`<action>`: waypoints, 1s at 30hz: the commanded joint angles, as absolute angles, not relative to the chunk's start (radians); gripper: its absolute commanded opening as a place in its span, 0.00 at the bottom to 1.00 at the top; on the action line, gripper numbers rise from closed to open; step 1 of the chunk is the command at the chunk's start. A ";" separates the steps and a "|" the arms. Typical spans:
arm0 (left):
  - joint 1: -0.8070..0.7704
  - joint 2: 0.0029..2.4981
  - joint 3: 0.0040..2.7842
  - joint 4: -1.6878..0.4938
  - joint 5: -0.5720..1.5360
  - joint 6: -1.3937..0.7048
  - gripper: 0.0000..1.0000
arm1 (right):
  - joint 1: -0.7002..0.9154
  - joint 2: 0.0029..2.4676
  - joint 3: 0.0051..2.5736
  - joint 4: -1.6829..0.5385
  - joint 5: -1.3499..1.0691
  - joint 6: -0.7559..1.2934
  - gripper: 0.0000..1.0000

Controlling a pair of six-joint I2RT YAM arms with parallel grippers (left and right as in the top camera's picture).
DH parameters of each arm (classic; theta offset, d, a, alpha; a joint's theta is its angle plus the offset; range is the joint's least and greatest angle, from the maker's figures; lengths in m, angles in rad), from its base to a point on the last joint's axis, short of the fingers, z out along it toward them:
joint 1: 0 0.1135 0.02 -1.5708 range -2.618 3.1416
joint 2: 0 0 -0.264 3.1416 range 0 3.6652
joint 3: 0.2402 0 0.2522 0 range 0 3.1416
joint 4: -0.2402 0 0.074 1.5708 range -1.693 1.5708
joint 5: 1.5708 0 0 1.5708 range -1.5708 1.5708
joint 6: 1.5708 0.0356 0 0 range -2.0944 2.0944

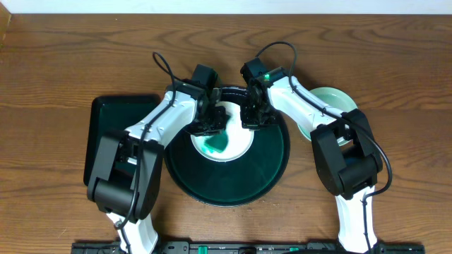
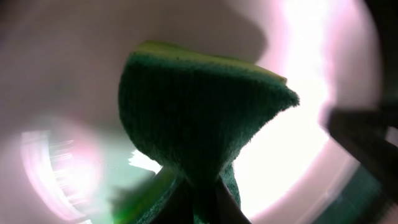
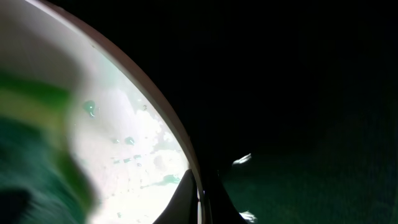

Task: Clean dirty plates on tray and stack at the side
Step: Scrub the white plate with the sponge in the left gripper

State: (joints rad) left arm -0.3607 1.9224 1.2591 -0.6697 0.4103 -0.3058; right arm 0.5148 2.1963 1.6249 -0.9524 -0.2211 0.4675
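Gripping a green sponge (image 2: 199, 118), the left pincer (image 1: 211, 127) sits low over the white plate (image 1: 239, 141), fingers clamped on the sponge's bottom edge. In the left wrist view the pincer (image 2: 200, 202) pinches it from below. The sponge is dark green w/ a thin yellow-green layer on top, and the plate (image 2: 298, 143) is a bright blur behind it.

The white plate lies on the round dark tray (image 1: 233, 185), toward the tray's back half. A teal smear (image 1: 215, 145) covers the plate's left-ctr part, just under the sponge.

The right pincer (image 1: 255, 117) is at the plate's right rim. In the right wrist view this pincer (image 3: 199, 196) is closed on the rim, one finger inside the plate (image 3: 130, 143) and one outside over the tray (image 3: 298, 124). Small teal droplets (image 3: 90, 107) dot the wet white surface near the rim.

Off the tray, on the counter (image 1: 56, 56) to the right, is a pale mint plate (image 1: 336, 99), partly hidden by the right arm; can't tell if more than one is stacked there. A rectangular dark tray (image 1: 106, 120) lies on the left, partly under the left arm.
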 commanded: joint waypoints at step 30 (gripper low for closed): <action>-0.385 1.947 1.265 -0.800 0.185 -0.341 0.07 | 0.542 2.217 1.599 -0.936 -0.203 0.489 0.01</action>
State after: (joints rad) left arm -0.3763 1.9205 1.2892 -0.8104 0.0113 -0.5205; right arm 0.5171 2.1960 1.6222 -0.9432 -0.2264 0.4675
